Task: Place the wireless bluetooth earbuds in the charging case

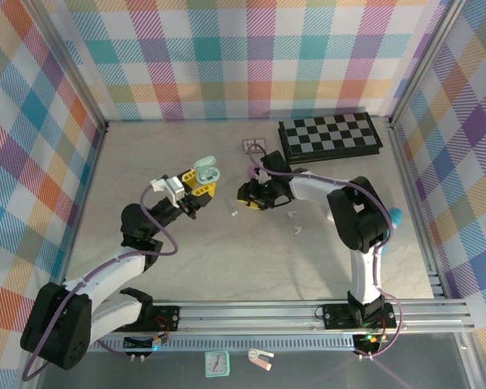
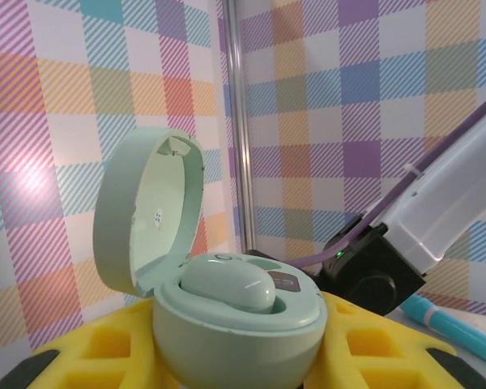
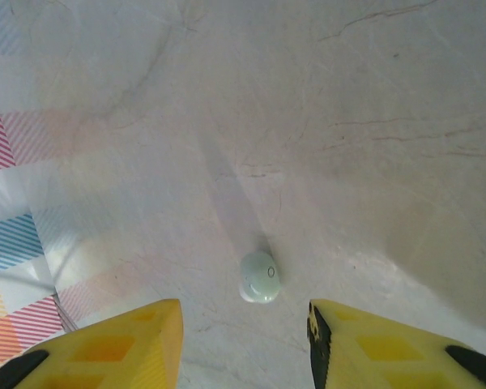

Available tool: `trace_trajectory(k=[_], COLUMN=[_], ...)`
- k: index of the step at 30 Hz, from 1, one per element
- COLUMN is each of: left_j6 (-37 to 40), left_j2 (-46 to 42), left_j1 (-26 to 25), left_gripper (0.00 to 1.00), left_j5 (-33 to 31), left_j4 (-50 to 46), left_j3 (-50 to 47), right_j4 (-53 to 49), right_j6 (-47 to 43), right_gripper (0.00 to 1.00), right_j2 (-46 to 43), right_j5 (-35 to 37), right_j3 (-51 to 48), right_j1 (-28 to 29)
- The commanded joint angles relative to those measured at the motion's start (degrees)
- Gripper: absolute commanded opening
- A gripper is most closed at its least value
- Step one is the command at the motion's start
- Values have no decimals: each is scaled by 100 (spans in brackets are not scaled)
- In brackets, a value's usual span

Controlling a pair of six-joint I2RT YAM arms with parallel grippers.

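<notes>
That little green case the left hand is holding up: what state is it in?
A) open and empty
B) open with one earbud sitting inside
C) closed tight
B: in the left wrist view the charging case has its lid flipped back, and one pale green earbud sits in it.

Legend. The near part of the desk [image 1: 243, 267] lay bare between the left arm [image 1: 105, 279] and the right arm [image 1: 358, 223]. A chessboard [image 1: 330, 138] and a small card [image 1: 254, 146] occupied the far side. The open case [image 1: 204, 172], raised in the left jaws, stood near the right jaws, narrowing the passage. Around the earbud [image 3: 259, 277] the desk was unobstructed.
</notes>
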Motion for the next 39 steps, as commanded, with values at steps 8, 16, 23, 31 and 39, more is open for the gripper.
trace_trajectory(k=[8, 16, 23, 31, 39], left_j6=[-63, -48, -30, -25, -17], left_j2=[-27, 7, -16, 4, 16], left_j1=[-16, -25, -25, -25, -26], left_gripper=[33, 33, 33, 33, 33], left_j5=[183, 208, 214, 209, 201], left_j4=[-70, -70, -123, -132, -132], left_j3=[157, 162, 153, 172, 176], right_j4=[-182, -725, -839, -865, -824], right_j6=[-162, -464, -565, -615, -623], right_gripper=[40, 41, 41, 41, 39], right_j2=[565, 838, 879, 844, 831], right_j5=[-369, -64, 42, -12, -66], right_j3=[579, 990, 1019, 966, 935], right_j1=[127, 325, 403, 488, 520])
